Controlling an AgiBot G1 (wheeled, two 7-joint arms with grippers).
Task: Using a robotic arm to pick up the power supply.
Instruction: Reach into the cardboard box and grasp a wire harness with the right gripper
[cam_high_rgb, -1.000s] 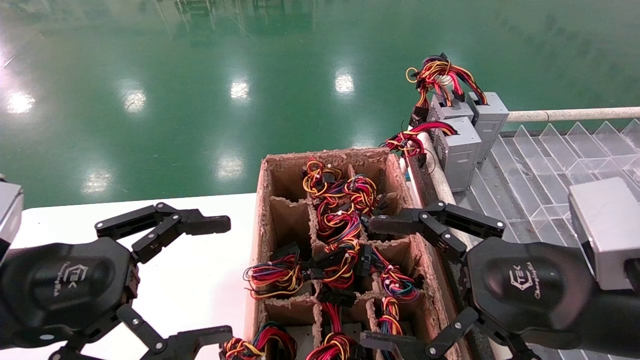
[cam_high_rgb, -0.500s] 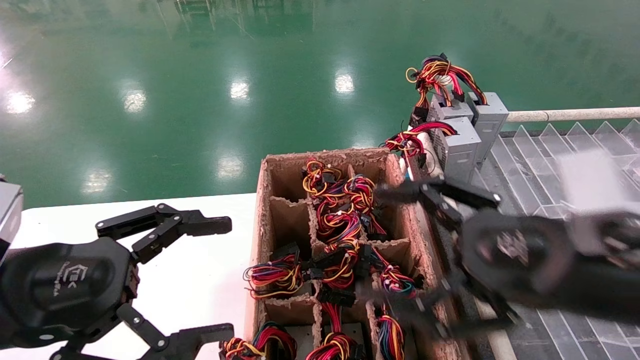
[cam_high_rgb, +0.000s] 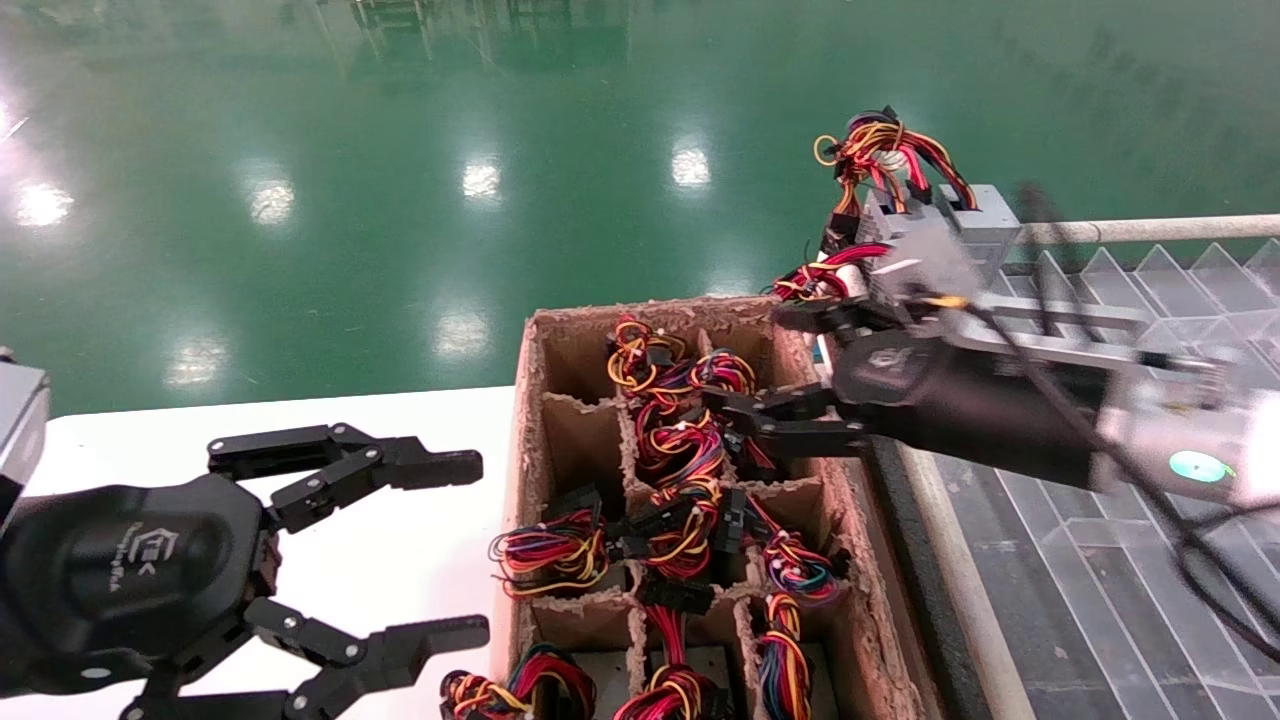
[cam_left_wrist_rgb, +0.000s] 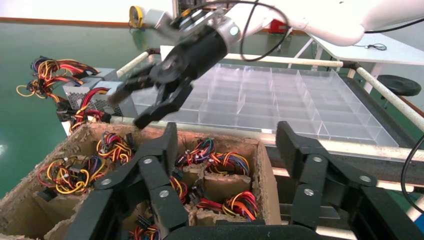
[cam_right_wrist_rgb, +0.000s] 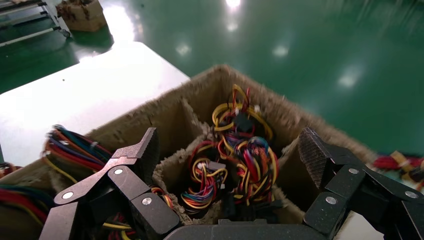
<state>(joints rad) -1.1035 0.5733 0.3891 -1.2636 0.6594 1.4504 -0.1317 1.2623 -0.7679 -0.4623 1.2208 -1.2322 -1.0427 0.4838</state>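
Your right gripper (cam_high_rgb: 775, 372) hangs over the far cells of the cardboard divider box (cam_high_rgb: 530, 470), fingers spread apart and empty, above the wire bundles (cam_high_rgb: 690, 420). The power supply (cam_high_rgb: 915, 245) stands beyond the box on the clear tray (cam_high_rgb: 1100, 560). Your left gripper (cam_high_rgb: 440, 545) waits open over the white table (cam_high_rgb: 400, 560).

A glossy green floor (cam_high_rgb: 400, 150) is lit by reflected ceiling lights; a white worktop (cam_high_rgb: 400, 480) is seen in front.

Divider box (cam_high_rgb: 535, 400) on table (cam_high_rgb: 400, 560), tray (cam_high_rgb: 1100, 560) to its right.
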